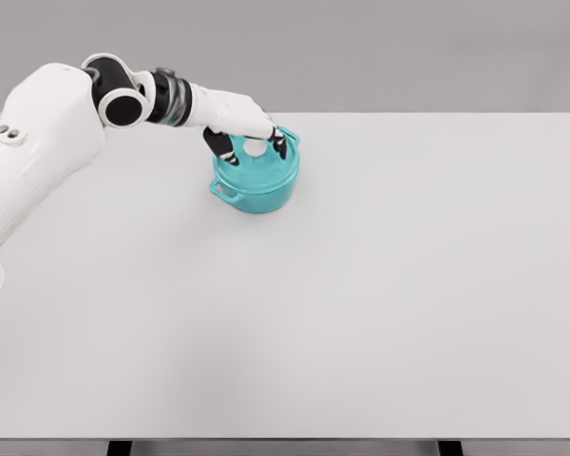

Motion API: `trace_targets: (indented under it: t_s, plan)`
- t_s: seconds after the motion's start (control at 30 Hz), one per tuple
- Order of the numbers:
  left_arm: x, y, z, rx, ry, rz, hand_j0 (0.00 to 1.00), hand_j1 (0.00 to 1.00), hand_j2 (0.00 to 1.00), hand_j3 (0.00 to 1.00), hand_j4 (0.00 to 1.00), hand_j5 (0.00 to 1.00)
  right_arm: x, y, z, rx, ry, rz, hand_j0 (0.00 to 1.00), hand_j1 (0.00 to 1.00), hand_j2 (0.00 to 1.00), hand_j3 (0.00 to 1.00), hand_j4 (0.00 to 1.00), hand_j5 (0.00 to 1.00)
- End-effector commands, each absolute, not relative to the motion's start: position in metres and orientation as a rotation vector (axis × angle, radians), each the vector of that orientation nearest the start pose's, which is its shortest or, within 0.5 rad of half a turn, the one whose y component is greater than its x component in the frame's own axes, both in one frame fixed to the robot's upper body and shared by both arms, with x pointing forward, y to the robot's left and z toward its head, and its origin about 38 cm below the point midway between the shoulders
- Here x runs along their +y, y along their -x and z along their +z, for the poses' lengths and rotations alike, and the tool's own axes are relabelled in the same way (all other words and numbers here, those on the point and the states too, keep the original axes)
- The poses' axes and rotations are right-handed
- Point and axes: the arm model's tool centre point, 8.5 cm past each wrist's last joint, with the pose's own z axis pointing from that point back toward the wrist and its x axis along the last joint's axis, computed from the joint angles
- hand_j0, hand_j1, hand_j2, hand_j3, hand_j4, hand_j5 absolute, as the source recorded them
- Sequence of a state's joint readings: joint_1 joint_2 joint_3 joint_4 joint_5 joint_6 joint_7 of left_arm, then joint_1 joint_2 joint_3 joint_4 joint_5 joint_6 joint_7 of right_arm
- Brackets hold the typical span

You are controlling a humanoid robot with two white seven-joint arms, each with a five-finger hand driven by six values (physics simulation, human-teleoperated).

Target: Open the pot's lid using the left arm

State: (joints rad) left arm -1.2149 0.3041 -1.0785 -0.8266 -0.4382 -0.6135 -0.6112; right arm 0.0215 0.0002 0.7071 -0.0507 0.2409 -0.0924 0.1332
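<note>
Item: pot (256, 185), teal, round, with side handles. It is set on the tabletop (380, 285) at the far left of centre, within the left arm's reach; it is seen upright.

Item: lid (255, 169), teal, seated on the pot and not yet raised. A pale knob (255, 149) is seen at its centre, between the fingers.

Item: left hand (252, 142). It is brought in from the picture's left over the top of the pot, palm down. The fingers (226, 147) are curled downward on either side of the knob, dark tips touching or just beside the lid. Whether the knob is actually gripped cannot be told at this size; the hand is judged to be closing on it but not yet proven to hold it. The posture is explained by the task: a top knob is best taken from above, so that the lid can be lifted straight up.

Item: right arm. Not in view.

Status: grasp stage judged in hand; lifting judged outstanding. Slipping off the small knob is judged the main risk.
</note>
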Motion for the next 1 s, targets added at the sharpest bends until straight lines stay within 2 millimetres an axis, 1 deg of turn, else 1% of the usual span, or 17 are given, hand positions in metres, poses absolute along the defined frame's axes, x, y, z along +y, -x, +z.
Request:
trace_targets:
  t_s: [0.0, 0.07, 0.27, 0.33, 0.37, 0.43, 0.57, 0.63, 0.73, 0.87, 0.9, 0.97]
  plan:
    - [0.1317, -0.5511, 0.2415, 1.642, 0.462, 3.181, 0.76, 0.76, 0.76, 0.76, 0.76, 0.76, -0.245, 0.0025, -0.2635, -0.011, -0.109, 0.953, 1.0, 1.0, 1.0, 1.0, 1.0, 1.0]
    - [0.1324, -0.5501, 0.2371, 1.642, 0.453, 3.188, 0.76, 0.76, 0.76, 0.76, 0.76, 0.76, -0.245, 0.0025, -0.2635, -0.011, -0.109, 0.953, 1.0, 1.0, 1.0, 1.0, 1.0, 1.0]
    - [0.1326, -0.552, 0.2342, 1.626, 0.466, 3.201, 0.76, 0.76, 0.76, 0.76, 0.76, 0.76, -0.245, 0.0025, -0.2635, -0.011, -0.109, 0.953, 1.0, 1.0, 1.0, 1.0, 1.0, 1.0]
    - [0.1325, -0.5525, 0.2345, 1.629, 0.482, 3.191, 0.72, 0.72, 0.72, 0.72, 0.72, 0.72, -0.2449, 0.0024, -0.2634, -0.013, -0.109, 0.954, 1.0, 1.0, 1.0, 1.0, 1.0, 1.0]
    - [0.1325, -0.5525, 0.2345, 1.629, 0.482, 3.191, 0.67, 0.67, 0.67, 0.67, 0.67, 0.67, -0.245, 0.0025, -0.2635, -0.011, -0.109, 0.953, 1.0, 1.0, 1.0, 1.0, 1.0, 1.0]
    - [0.1331, -0.5527, 0.2342, 1.634, 0.481, 3.193, 0.64, 0.64, 0.64, 0.64, 0.64, 0.64, -0.245, 0.0025, -0.2635, -0.011, -0.109, 0.953, 1.0, 1.0, 1.0, 1.0, 1.0, 1.0]
    - [0.1332, -0.5528, 0.2346, 1.636, 0.482, 3.192, 0.6, 0.6, 0.6, 0.6, 0.6, 0.6, -0.2449, 0.0024, -0.2634, -0.013, -0.109, 0.954, 1.0, 1.0, 1.0, 1.0, 1.0, 1.0]
    - [0.1345, -0.5531, 0.2343, 1.634, 0.486, 3.195, 0.56, 0.56, 0.56, 0.56, 0.56, 0.56, -0.245, 0.0025, -0.2635, -0.011, -0.109, 0.953, 1.0, 1.0, 1.0, 1.0, 1.0, 1.0]
    - [0.1346, -0.5532, 0.2347, 1.636, 0.486, 3.194, 0.52, 0.52, 0.52, 0.52, 0.52, 0.52, -0.2449, 0.0024, -0.2634, -0.013, -0.109, 0.954, 1.0, 1.0, 1.0, 1.0, 1.0, 1.0]
    - [0.136, -0.5533, 0.2349, 1.635, 0.49, 3.195, 0.51, 0.51, 0.51, 0.51, 0.51, 0.51, -0.245, 0.0025, -0.2635, -0.011, -0.109, 0.953, 1.0, 1.0, 1.0, 1.0, 1.0, 1.0]
    - [0.1369, -0.5535, 0.2353, 1.637, 0.492, 3.195, 0.49, 0.49, 0.49, 0.49, 0.49, 0.49, -0.2449, 0.0024, -0.2634, -0.013, -0.109, 0.954, 1.0, 1.0, 1.0, 1.0, 1.0, 1.0]
    - [0.1411, -0.5544, 0.2364, 1.638, 0.502, 3.199, 0.48, 0.48, 0.48, 0.48, 0.48, 0.48, -0.245, 0.0025, -0.2635, -0.011, -0.109, 0.953, 1.0, 1.0, 1.0, 1.0, 1.0, 1.0]
